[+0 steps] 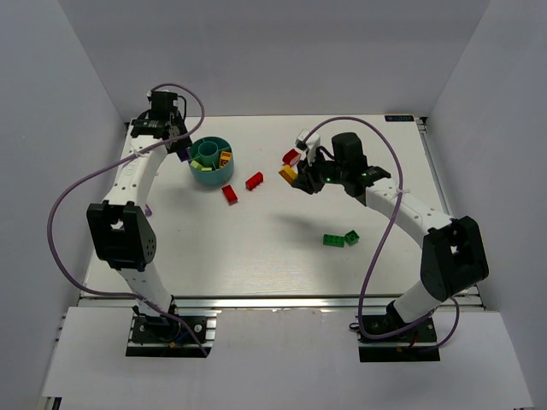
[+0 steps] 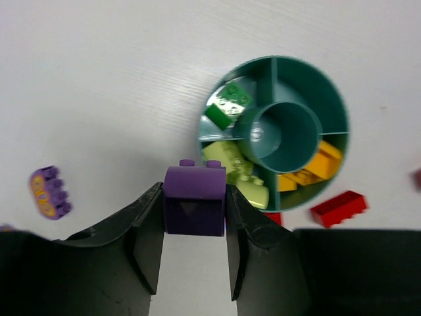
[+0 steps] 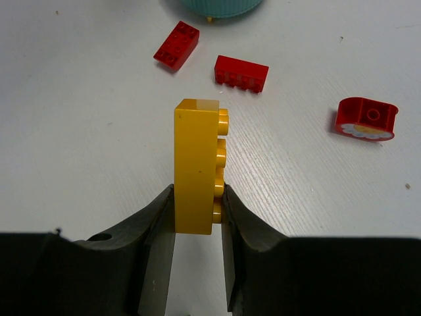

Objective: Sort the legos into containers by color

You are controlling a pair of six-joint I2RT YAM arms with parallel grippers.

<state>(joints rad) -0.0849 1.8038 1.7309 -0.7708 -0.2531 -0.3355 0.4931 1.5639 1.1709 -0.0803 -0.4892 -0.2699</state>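
Observation:
My left gripper [image 2: 194, 205] is shut on a purple lego [image 2: 194, 191], held above the table just left of the round teal cup [image 2: 339, 108]. The cup's compartments hold a dark green lego [image 2: 227, 105], pale green pieces [image 2: 230, 158] and yellow-orange pieces [image 2: 309, 168]. My right gripper [image 3: 197, 204] is shut on a yellow lego [image 3: 196, 158] standing on end, studs facing right. In the top view the right gripper [image 1: 299, 178] hovers right of the cup [image 1: 214, 177], and the left gripper [image 1: 182, 145] is at the cup's left rim.
Two red bricks [image 1: 229, 194] [image 1: 254, 181] lie just right of the cup, and a rounded red piece [image 1: 292, 156] lies by the right gripper. Two green bricks [image 1: 333, 240] [image 1: 351, 236] sit nearer the front right. A purple printed piece [image 2: 49, 192] lies left of the left gripper.

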